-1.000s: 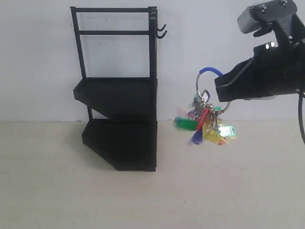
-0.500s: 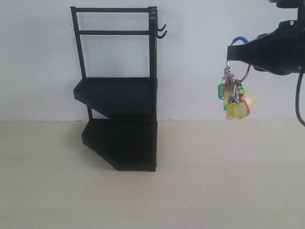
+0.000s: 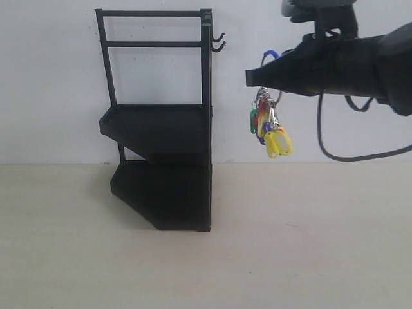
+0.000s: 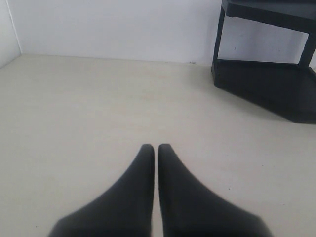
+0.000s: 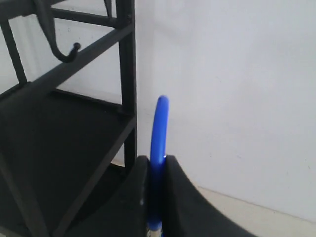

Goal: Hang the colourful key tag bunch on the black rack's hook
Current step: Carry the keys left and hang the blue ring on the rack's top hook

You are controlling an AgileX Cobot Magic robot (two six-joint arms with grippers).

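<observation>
The black rack [image 3: 161, 122] stands on the table against the white wall, with two small hooks [image 3: 219, 42] at its upper right corner. My right gripper [image 3: 254, 78] is in the air to the right of the hooks and a little lower, shut on the blue sleeve [image 5: 160, 129] of the colourful key tag bunch [image 3: 269, 127]. The tags hang below the fingers. In the right wrist view a hook [image 5: 63, 52] and the rack post [image 5: 126, 74] lie just ahead of that gripper [image 5: 155, 160]. My left gripper [image 4: 156, 147] is shut and holds nothing, low over the table.
The rack's base tray [image 4: 269, 89] lies ahead of the left gripper. The beige table [image 3: 290, 244] stretches in front of and to the right of the rack. A black cable [image 3: 335, 148] droops from the right arm.
The right gripper has carried the key tag bunch up and then left, closer to the rack's hooks. The tags have stopped swinging wide and hang in a tighter cluster.
</observation>
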